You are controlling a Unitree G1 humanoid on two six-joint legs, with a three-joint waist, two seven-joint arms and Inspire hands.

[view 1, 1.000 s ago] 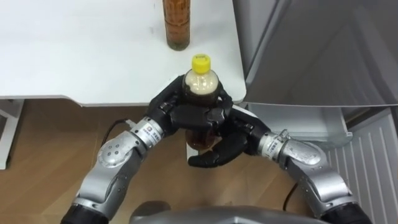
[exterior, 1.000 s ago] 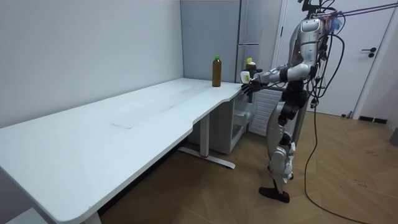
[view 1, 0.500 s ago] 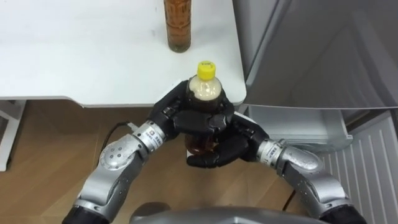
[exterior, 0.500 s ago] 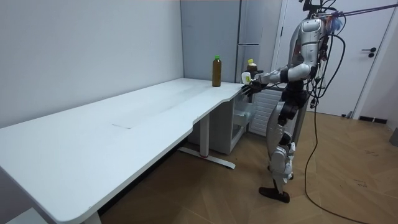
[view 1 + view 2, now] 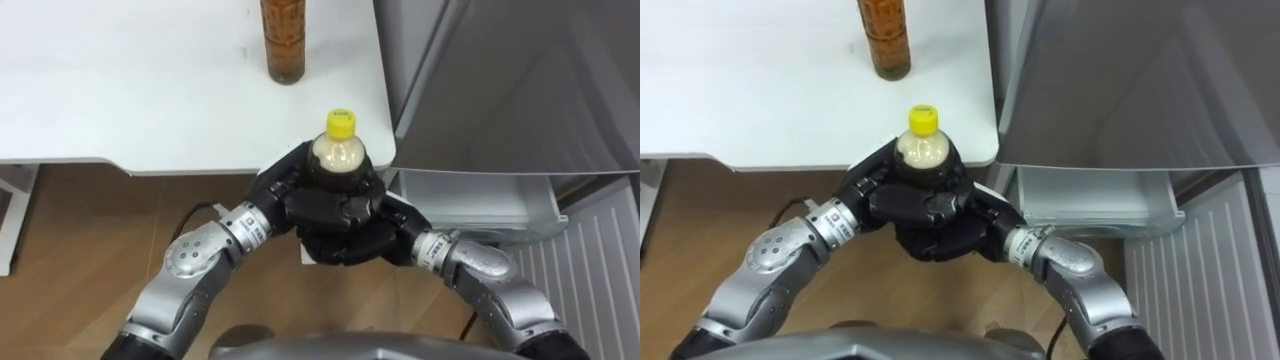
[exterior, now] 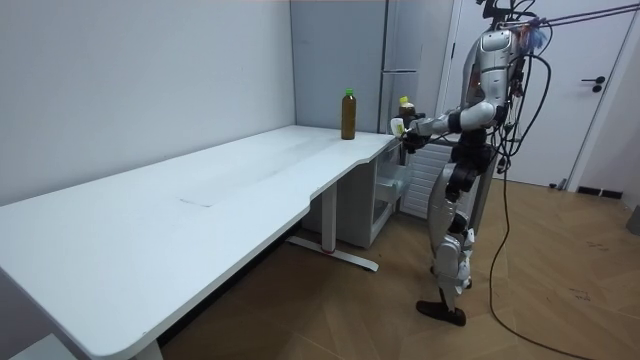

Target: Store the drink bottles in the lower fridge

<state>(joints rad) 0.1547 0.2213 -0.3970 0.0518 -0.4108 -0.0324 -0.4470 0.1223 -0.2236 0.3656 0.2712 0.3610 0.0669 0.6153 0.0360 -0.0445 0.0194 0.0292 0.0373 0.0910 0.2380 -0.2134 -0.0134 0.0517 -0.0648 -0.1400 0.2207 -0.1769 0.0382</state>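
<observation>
- Both hands are on the yellow-capped bottle (image 5: 340,150). It is held upright in the air just off the table's (image 5: 120,90) near right corner.
- The left hand (image 5: 290,190) comes in from the left with its fingers curled round the bottle's shoulder and upper body.
- The right hand (image 5: 385,225) closes in from the right and lower down, wrapped round the lower body and cupping it underneath.
- The drink fills the bottle nearly to the neck, so I judge it fairly heavy for its size, with the weight sitting low.
- The wall looks like smooth plastic, so it is probably stiff while capped and full, but slippery under hard fingers.
- The best hold looks like the one in use: round the wide body below the shoulder, never by the cap, with support beneath.
- A second bottle (image 5: 283,40) of brown drink stands upright on the table's far right part, well apart from the hands.
- The lower fridge compartment (image 5: 470,195) lies open to the right, below the grey fridge door (image 5: 500,80).
</observation>
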